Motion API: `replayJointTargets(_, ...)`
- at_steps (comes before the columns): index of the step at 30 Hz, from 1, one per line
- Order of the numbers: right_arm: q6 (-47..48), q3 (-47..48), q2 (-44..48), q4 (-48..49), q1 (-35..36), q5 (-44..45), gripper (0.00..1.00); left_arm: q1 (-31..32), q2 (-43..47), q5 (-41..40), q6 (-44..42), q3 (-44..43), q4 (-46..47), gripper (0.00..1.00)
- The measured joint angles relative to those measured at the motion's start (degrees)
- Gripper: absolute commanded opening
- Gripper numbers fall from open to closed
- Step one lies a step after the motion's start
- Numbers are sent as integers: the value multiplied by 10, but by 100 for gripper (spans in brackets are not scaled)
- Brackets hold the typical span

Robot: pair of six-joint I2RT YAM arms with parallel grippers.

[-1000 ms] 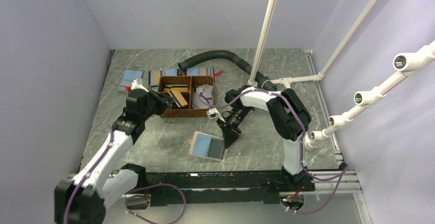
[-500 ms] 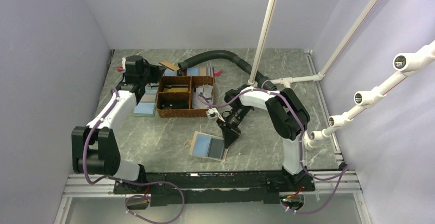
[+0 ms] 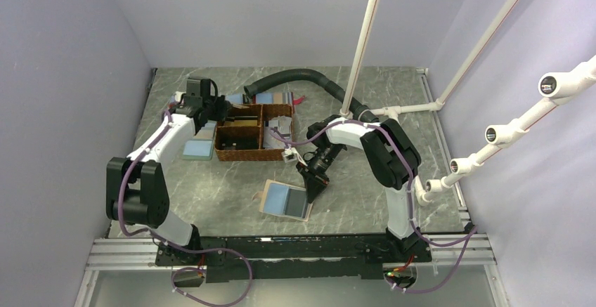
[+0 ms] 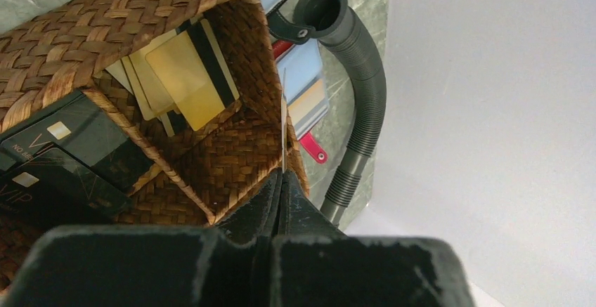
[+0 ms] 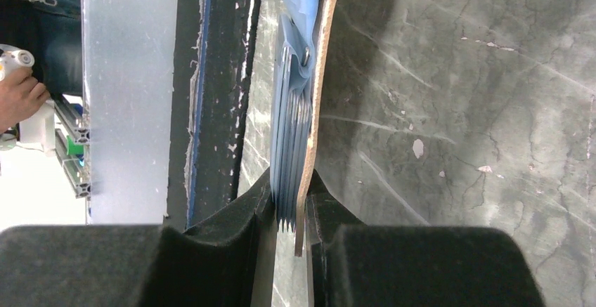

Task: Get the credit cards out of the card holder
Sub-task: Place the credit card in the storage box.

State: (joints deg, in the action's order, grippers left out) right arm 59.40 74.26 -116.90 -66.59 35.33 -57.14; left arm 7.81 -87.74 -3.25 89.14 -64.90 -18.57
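Rough woven basket [image 4: 232, 145]; tan leather card holder [image 5: 318, 75]

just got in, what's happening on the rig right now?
The right gripper is clamped on the edge of the open card holder, which is held up off the table. The left gripper pinches a thin card, seen edge-on, over the rim of the woven basket, which already holds gold cards and black cards. Looks like a drop-off.

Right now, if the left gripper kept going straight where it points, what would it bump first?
Most likely the woven basket: the left gripper, pinching a thin card edge-on, points at the rim beside the gold cards. Depth is unclear, so it might pass just above it.
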Motion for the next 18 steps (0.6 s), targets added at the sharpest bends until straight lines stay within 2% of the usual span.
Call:
replayJointTargets(12, 0, 0, -1, -2, 0, -1, 0, 4, -60, -30, 12, 0, -7, 0)
replayJointTargets(13, 0, 0, -1, -2, 0, -1, 0, 4, -64, -31, 12, 0, -7, 4)
replayJointTargets(18, -1, 0, -1, -1, 0, 0, 0, 4, -75, -33, 5, 0, -3, 41)
